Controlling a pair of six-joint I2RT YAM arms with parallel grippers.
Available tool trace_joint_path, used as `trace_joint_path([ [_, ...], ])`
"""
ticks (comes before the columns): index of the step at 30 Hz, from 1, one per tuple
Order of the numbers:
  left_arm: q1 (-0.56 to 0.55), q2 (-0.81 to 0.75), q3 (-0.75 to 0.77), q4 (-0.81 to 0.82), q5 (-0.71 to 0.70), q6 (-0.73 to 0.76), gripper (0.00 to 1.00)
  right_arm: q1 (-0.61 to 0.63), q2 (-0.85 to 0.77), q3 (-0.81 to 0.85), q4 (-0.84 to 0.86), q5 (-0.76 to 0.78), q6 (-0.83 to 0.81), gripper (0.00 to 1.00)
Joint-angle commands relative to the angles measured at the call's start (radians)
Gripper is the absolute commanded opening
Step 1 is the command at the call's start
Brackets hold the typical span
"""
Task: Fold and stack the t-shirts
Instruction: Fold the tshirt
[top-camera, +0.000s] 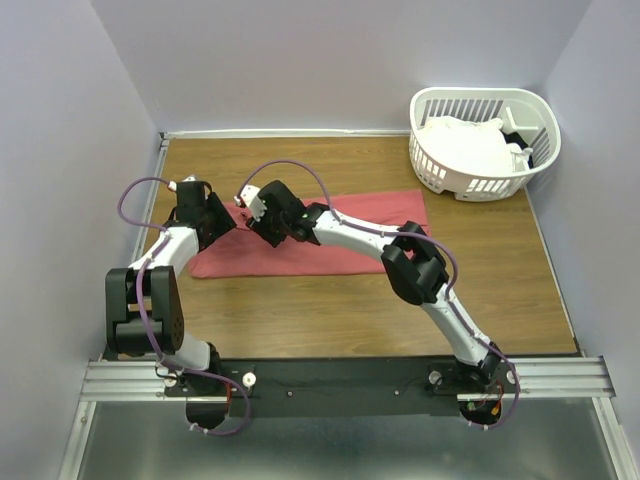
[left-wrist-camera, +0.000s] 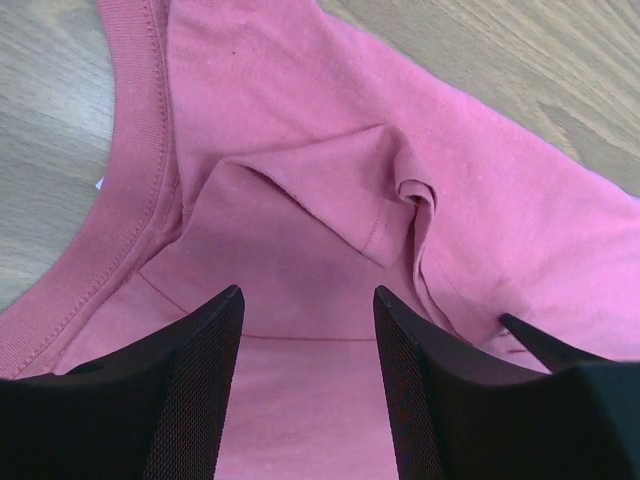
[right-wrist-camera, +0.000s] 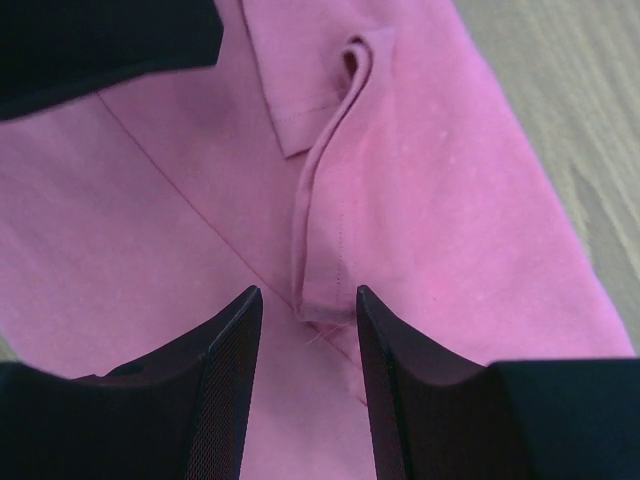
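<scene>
my left end effector (left-wrist-camera: 305, 298) and right end effector (right-wrist-camera: 308, 295) hang open over the 9 o'clock end of the dusty coral-red cotton t-shirt (top-camera: 395, 208), a half-folded strip at the middle of the wooden table (top-camera: 500, 290). white t-shirts (top-camera: 470, 145) lie in the white slatted plastic basket (top-camera: 470, 187) at 1 o'clock; nothing stacked yet. only the wrist views show the collar (left-wrist-camera: 130, 150) and bunched sleeve (right-wrist-camera: 320, 200); only the top view, the basket.

Wooden table (top-camera: 300, 310): red t-shirt (top-camera: 395, 207), basket (top-camera: 470, 182)

Red shirt (top-camera: 385, 208) partly covered by left arm (top-camera: 176, 246) and right arm (top-camera: 350, 232), white shirts (top-camera: 465, 142) half behind basket (top-camera: 470, 184) wall, dark item (top-camera: 518, 138) beside them unidentifiable
</scene>
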Motion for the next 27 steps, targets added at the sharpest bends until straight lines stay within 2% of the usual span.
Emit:
trace_joint_path([
  [1, 0.008, 0.012, 0.015, 0.004, 0.002, 0.008, 0.63, 0.008, 0.047, 0.052, 0.002, -0.017, -0.037, 0.5],
  [7, 0.011, 0.013, 0.012, 0.003, -0.003, 0.005, 0.63, 0.01, 0.083, 0.075, 0.003, 0.02, -0.038, 0.47],
  [14, 0.013, 0.024, 0.013, 0.003, 0.008, 0.005, 0.62, 0.008, 0.104, 0.087, 0.023, 0.135, -0.029, 0.42],
  [17, 0.011, 0.024, 0.013, 0.003, 0.005, 0.005, 0.62, 0.005, 0.112, 0.091, 0.042, 0.17, -0.02, 0.35],
  [21, 0.011, 0.026, 0.01, 0.006, 0.004, 0.007, 0.62, -0.012, 0.098, 0.095, 0.057, 0.161, 0.011, 0.32],
  [27, -0.009, 0.036, 0.019, -0.006, -0.021, 0.002, 0.62, -0.029, 0.095, 0.102, 0.08, 0.127, 0.054, 0.16],
])
